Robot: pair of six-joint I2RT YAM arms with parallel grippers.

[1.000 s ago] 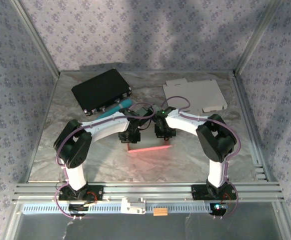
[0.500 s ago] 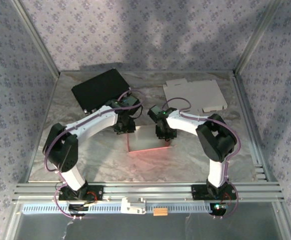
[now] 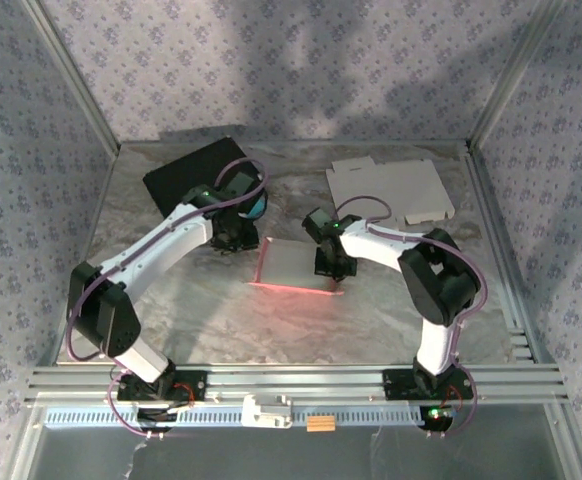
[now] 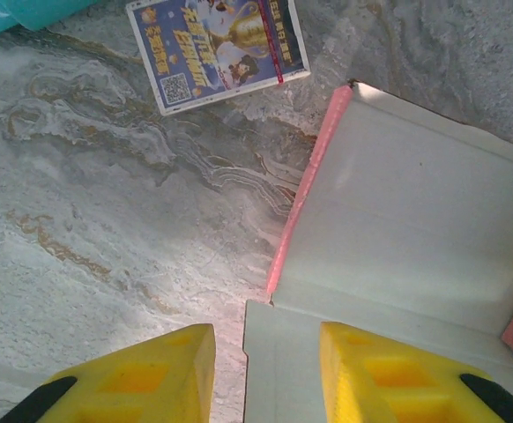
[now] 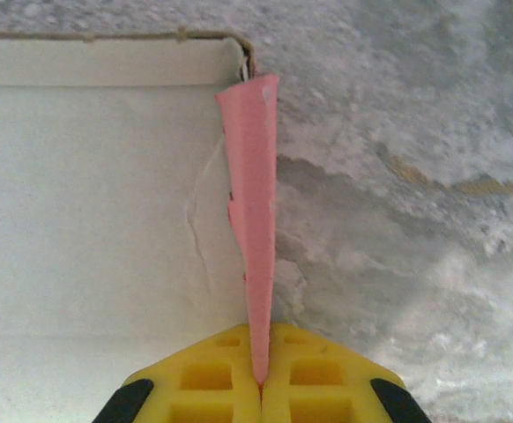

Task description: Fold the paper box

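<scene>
- Right gripper (image 5: 258,381), bottom centre, clamps the pink flap (image 5: 253,211)
- Left gripper (image 4: 265,352) hangs part-open, empty, above the paper box (image 4: 415,220)
- Best folded slowly along the crease, box held flat

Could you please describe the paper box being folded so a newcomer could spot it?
On the grey marbled table, look at the middle. There lies a white paper box with pink edges; unlike the pale cardboard blank at far right, its pink flap is pinched by the right gripper.
</scene>
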